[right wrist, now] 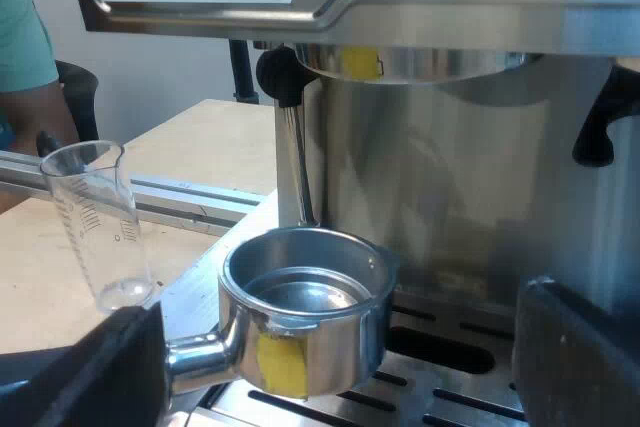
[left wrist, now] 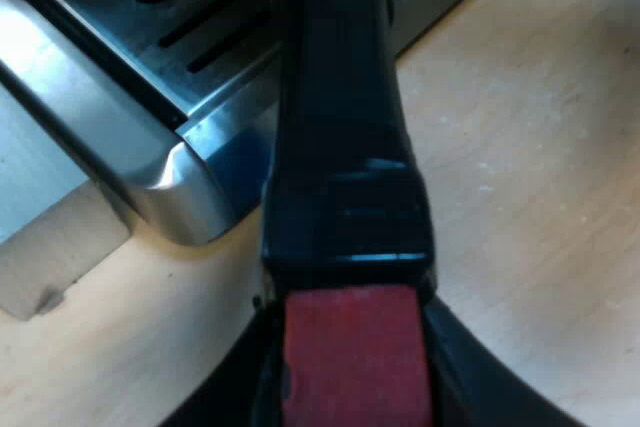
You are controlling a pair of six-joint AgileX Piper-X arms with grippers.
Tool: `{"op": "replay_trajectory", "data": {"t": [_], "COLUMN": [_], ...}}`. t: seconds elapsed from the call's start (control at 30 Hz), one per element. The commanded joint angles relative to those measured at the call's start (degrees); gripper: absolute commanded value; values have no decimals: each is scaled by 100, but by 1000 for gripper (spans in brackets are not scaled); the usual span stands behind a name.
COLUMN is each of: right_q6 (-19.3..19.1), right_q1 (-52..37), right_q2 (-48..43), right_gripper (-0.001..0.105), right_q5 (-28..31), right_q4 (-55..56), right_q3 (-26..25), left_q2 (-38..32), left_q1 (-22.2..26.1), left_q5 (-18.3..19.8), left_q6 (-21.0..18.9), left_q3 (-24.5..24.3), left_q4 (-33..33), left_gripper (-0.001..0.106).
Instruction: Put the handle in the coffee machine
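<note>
Handle (left wrist: 345,137): dark with a red end (left wrist: 355,357); it runs from our left gripper out over a corner of the drip tray (left wrist: 170,27).
Left gripper (left wrist: 355,392): pinching the red end, with a black finger (left wrist: 225,402) on either side of it.
Person: a teal sleeve (right wrist: 20,27) shows beyond the table (right wrist: 200,137), near the measuring glass. We judge that any reach toward the machine could lead to a collision.
Measuring glass (right wrist: 95,222): upright and apparently empty on the table, near the holder's neck. We judge that a sideways swing of the handle could tip it.
Holder (right wrist: 305,307): the metal basket has no grounds visible in it. It hangs above the drip tray, below the group head and apart from it, so it is not yet seated.
Steam wand (right wrist: 292,157): just beside the basket's rim. We judge that the rim could catch it on the way up.
Group head (right wrist: 400,62): if the basket rises off-centre or tilted, we expect its rim to jam against the ring. The locking twist could then slip the red end out of our pinch.
Right gripper (right wrist: 335,347): fingers (right wrist: 580,347) spread wide and holding nothing, one on each side of the basket. We judge that it is near enough to bump the holder.
</note>
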Motion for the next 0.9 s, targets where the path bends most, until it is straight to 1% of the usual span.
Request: {"op": "replay_trajectory", "data": {"t": [0.03,0.1,0.2,0.33,0.47,0.5,0.57,0.9], "right_q6": [-41,-41,-41,-41,-41,-41,-41,-41], "right_q1": [15,15,15,15,15,15,15,15], "right_q2": [5,5,5,5,5,5,5,5], "right_gripper": [72,72,72,72,72,72,72,72], "right_q5": [31,31,31,31,31,31,31,31], "right_q4": [-79,-79,-79,-79,-79,-79,-79,-79], "right_q3": [-5,-5,-5,-5,-5,-5,-5,-5], "left_q2": [-76,-76,-76,-76,-76,-76,-76,-76], "left_q1": [68,198,351,487,485,485,485,485], "left_q5": [442,443,443,613,723,824,855,1021], "left_q6": [188,277,304,304,304,304,346,396], "left_q3": [-100,-100,-100,-100,-123,-139,-174,-174], "left_q4": [-156,-156,-156,-120,61,227,440,515], "left_gripper": [0,0,0,0,0,0,0,0]}}
